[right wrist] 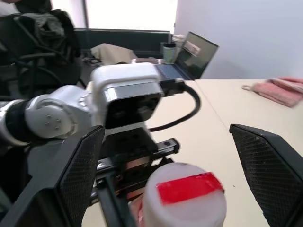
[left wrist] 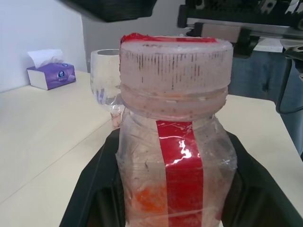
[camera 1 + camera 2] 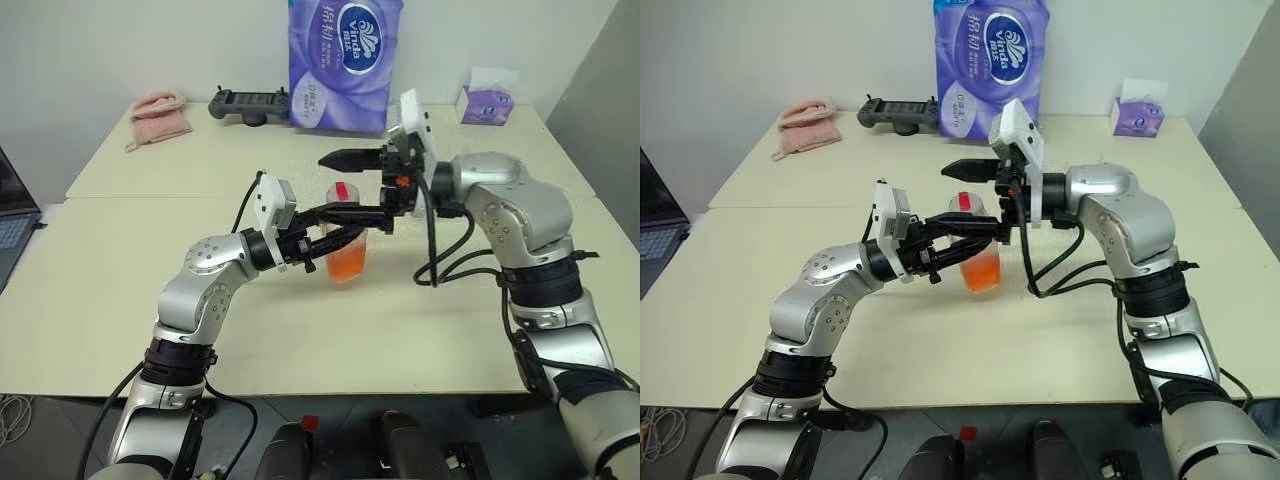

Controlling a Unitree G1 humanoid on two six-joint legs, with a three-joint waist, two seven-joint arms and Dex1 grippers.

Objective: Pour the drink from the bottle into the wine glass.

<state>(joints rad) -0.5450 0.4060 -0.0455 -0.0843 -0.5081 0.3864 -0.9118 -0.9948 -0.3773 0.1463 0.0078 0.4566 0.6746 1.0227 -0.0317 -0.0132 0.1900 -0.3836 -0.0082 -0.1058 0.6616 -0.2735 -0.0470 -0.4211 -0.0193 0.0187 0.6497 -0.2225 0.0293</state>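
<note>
Clamping the bottle [image 3: 345, 250] around its body, the left gripper [image 3: 975, 232] keeps it upright above the table [image 3: 130, 300] with the white-and-red cap [image 1: 184, 196] still on, so the orange-red drink [image 3: 982, 272] sits low inside. Spread wide on either side of that cap, the right gripper [image 1: 173, 177] looks poised to close on it and twist it off. To the right of the bottle stands the wine glass [image 2: 106, 78], empty, so pouring has not begun.
</note>
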